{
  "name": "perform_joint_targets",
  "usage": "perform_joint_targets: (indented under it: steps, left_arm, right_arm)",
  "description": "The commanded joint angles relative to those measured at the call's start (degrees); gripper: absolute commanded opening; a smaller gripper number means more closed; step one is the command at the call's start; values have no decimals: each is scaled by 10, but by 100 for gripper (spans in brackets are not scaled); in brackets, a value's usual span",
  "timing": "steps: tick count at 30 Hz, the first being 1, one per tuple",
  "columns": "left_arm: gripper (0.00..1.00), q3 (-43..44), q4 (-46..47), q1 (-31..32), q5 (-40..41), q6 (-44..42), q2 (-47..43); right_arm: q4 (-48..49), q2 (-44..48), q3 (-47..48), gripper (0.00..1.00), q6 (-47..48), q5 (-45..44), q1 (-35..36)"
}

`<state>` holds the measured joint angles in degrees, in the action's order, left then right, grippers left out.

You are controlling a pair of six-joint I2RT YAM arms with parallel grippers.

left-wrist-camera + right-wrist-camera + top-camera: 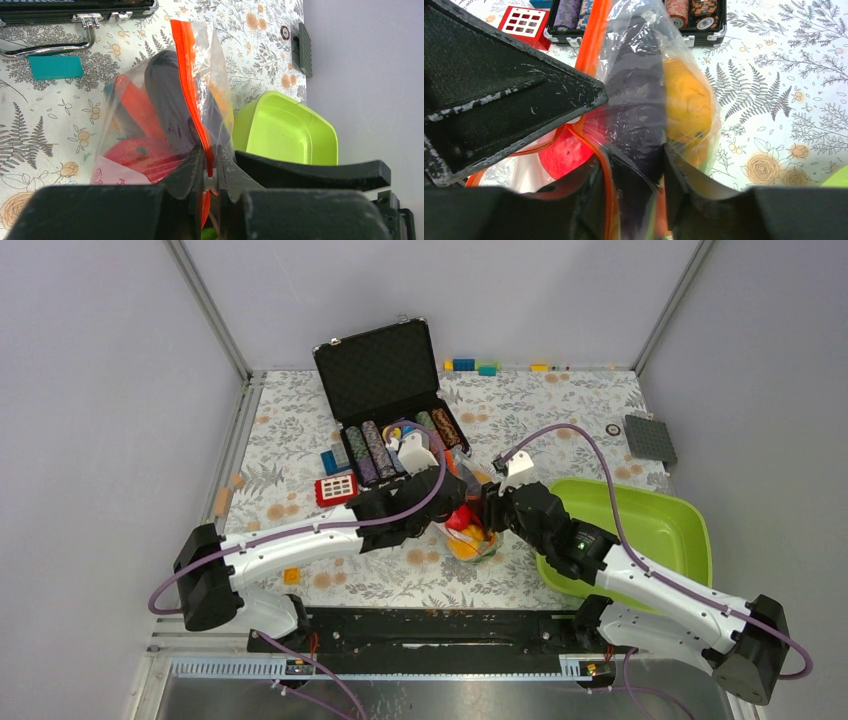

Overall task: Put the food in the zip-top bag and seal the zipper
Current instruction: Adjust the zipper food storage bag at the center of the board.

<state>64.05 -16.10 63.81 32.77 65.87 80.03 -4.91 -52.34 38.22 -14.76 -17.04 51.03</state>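
Note:
The zip-top bag (470,537) stands on the flowered table between both arms, holding the food. Through the clear plastic I see a purple eggplant (167,100), an orange carrot (137,107), a red apple (140,155) and a yellow-orange pepper (686,105). The zipper (187,75) runs up along the bag's mouth. My left gripper (212,167) is shut on the zipper's near end. My right gripper (634,170) straddles the bag's mouth. Its jaws stand apart, with the strip against one finger and the eggplant (636,100) behind the plastic between them.
An open black case of poker chips (385,380) stands just behind the bag, with a red keypad toy (336,488) to its left. The lime-green tray (650,520) lies right of the bag under the right arm. Small bricks (475,366) and a dark baseplate (650,438) sit far back.

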Motion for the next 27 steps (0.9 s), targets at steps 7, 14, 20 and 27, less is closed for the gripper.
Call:
perform_joint_targets:
  steps: [7,14,20,27]
  left_arm:
    - [0,43,44,0,0,-7,9]
    - [0,47,37,0,0,-7,13]
    - [0,42,38,-1,-4,-11,13]
    - [0,19,93,-9,-56,-140,-28]
  right_arm:
    - [-23,-59,-5,2,-19,-36,-1]
    - [-8,-156,-40,0,-78,-37,-1]
    - [-57,-211,-19,0,-100,-57,-1]
    - [23,-24,-25,62,1,113,-1]
